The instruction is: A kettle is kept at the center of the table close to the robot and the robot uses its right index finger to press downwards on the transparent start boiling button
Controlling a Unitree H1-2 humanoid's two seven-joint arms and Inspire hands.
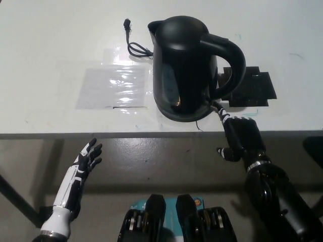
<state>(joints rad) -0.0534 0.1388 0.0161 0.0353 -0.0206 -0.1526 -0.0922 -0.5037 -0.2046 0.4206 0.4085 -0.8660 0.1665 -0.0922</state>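
A black kettle [189, 68] stands upright at the table's near middle, its handle to the picture's right and its spout at the upper left. My black right hand [239, 136] is at the table's front edge, just right of the kettle's base. One finger points out to the foot of the handle, where the small button is too dark to make out; the other fingers are curled in. My white left hand [86, 161] rests below the table edge at the lower left, open with fingers spread.
The white table [60, 45] carries a shiny clear plastic sheet [113, 85] left of the kettle. A black cord with plug [132, 40] lies behind it. A black mat [252, 88] sits right of the kettle under the handle.
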